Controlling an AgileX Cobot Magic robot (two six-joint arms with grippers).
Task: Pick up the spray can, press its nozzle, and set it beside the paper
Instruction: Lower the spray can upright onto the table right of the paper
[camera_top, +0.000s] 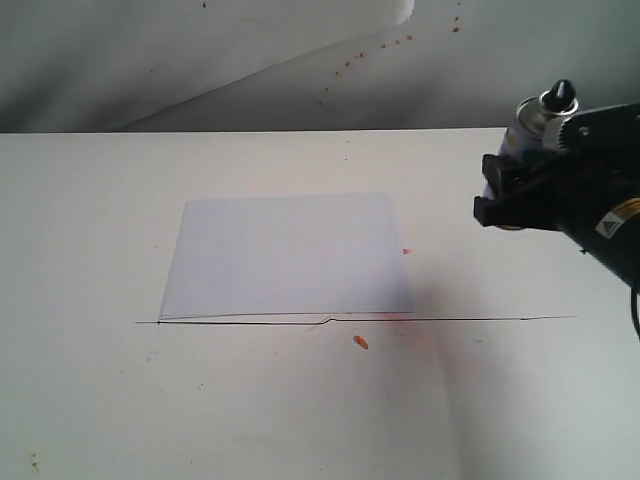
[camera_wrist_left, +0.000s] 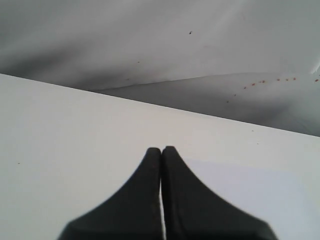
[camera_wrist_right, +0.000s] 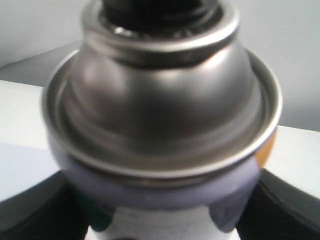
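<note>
**Exterior view.** Nearest the camera lies bare white table (camera_top: 100, 420), marked by a thin dark line (camera_top: 450, 319) running across it and a few orange spots (camera_top: 360, 343). Beyond the line, the paper (camera_top: 285, 255) lies flat near the middle. I see the right arm entering from the right edge, its black wrist roughly level, with the right gripper (camera_top: 497, 190) pointing toward the paper. Its jaws are clamped on the body of the spray can (camera_top: 530, 120), which leans slightly and sits well apart from the paper, to the right of it. The nozzle (camera_top: 560, 95) stands clear above the jaws, with nothing touching it. I cannot tell whether the can's base is clear of the table. A yellow sticker (camera_top: 622, 215) on the arm carries print too small to read. A creased grey backdrop (camera_top: 200, 60) with orange specks hangs behind the table.

**Left wrist view.** I see the left gripper (camera_wrist_left: 161, 150) with its two black fingers pressed together, holding nothing, poised over the table. A corner of the paper shows just to the right of the fingers.

**Right wrist view.** The can's shiny metal dome fills the frame, with the black base of the nozzle at its top. Black fingers (camera_wrist_right: 30, 210) flank the can on both sides. The label shows lilac, teal and orange patches. I can read no writing on it.
</note>
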